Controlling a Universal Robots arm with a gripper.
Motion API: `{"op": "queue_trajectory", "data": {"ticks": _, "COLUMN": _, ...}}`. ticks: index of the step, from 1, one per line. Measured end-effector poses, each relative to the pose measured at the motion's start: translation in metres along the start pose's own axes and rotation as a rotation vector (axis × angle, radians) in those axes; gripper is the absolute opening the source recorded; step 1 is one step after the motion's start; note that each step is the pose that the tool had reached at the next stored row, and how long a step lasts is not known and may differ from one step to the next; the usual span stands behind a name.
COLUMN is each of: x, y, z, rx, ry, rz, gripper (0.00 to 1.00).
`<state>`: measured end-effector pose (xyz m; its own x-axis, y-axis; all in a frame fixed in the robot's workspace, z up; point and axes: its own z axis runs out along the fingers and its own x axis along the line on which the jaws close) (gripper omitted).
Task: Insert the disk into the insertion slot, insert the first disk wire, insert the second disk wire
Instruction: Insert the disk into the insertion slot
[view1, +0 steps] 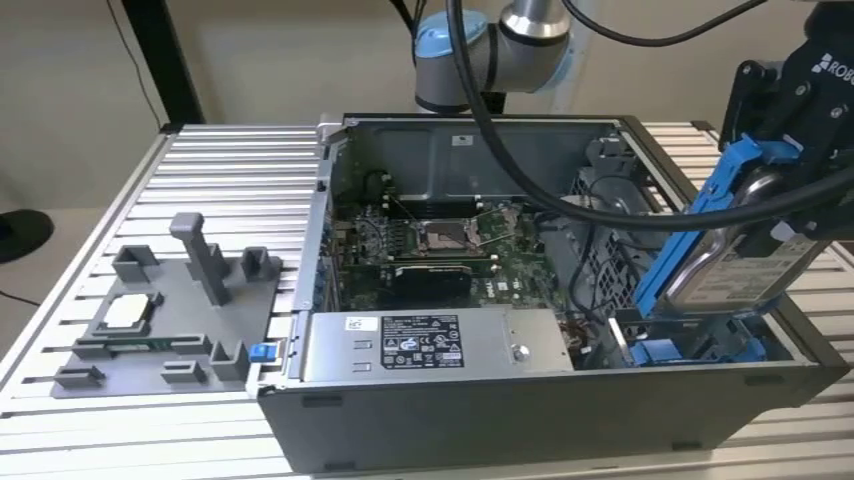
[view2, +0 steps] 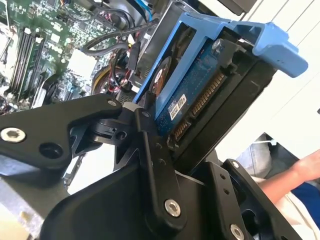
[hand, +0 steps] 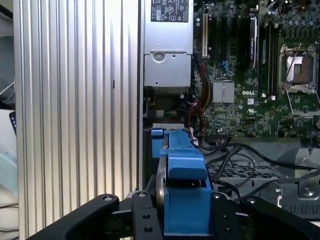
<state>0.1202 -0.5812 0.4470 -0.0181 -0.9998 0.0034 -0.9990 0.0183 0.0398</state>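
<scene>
Exterior view: one claw (view1: 785, 205) clamps one disk (view1: 723, 268) above one insertion slot (view1: 687, 348).

held: disk (view2: 195, 95) in its blue carrier, tilted, circuit-board side to the camera (gold connector contacts showing) | gripper (view2: 192, 120): black fingers (view2: 150, 150) clamped against both sides of the carrier | behind: green motherboard (view2: 40, 45), black cables (view2: 115, 40) | nearby: a person's arm (view2: 295, 172)

Ribbed aluminium table (view1: 227, 170) with open computer case (view1: 534, 425) and grey fixture tray (view1: 140, 345).
</scene>
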Motion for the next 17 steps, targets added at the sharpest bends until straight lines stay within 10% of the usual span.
{"op": "queue_trajectory", "data": {"ticks": 17, "x": -0.0001, "y": -0.0013, "z": 0.0308, "rx": -0.0017, "ry": 0.0002, "rz": 0.000, "gripper": 0.00}}
